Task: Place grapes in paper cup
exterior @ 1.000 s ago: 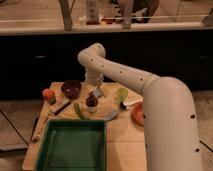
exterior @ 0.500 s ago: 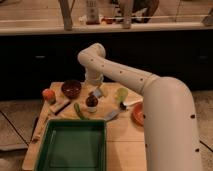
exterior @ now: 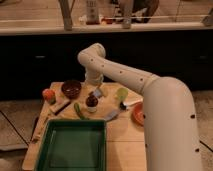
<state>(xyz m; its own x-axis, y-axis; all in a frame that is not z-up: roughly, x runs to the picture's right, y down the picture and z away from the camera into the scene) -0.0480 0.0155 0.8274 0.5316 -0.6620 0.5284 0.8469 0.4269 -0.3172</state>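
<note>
**Gripper over cup, grapes at the cup mouth**

Arm (exterior: 150, 95) sweeps in from the lower right of the frame, elbows up near top centre, then drops down towards the wooden table (exterior: 125, 140). Gripper (exterior: 94, 94) sits centre-left, just above the paper cup (exterior: 91, 106).

Grapes (exterior: 91, 100): dark reddish lump right at the mouth of the paper cup, directly under the gripper. The bunch is resting in the cup. Can't tell if the gripper is open, closed or gripping the grapes; that part is a blur of grey and dark.

Paper cup stands upright, roughly mid-table, towards the back half.

Around it:
- dark brown bowl (exterior: 71, 89) up and left of the cup, near the back edge of the table
- orange-red round fruit (exterior: 48, 94) further left, by the table's left edge
- a flat brownish item just below the fruit, can't identify it
- green elongated item (exterior: 79, 111) lying tilted, just lower left of the cup
- yellow-green cup (exterior: 122, 93) to the right of the paper cup, apart from it
- white-and-dark object (exterior: 131, 103) just below the yellow-green cup
- grey flat piece (exterior: 111, 115) lower right of the paper cup
- orange plate (exterior: 138, 113) at the right, partly hidden behind the arm
- green tray (exterior: 75, 147) in the lower part of the frame, at the front of the table

Counter with bottles runs across the top of the frame.
</note>
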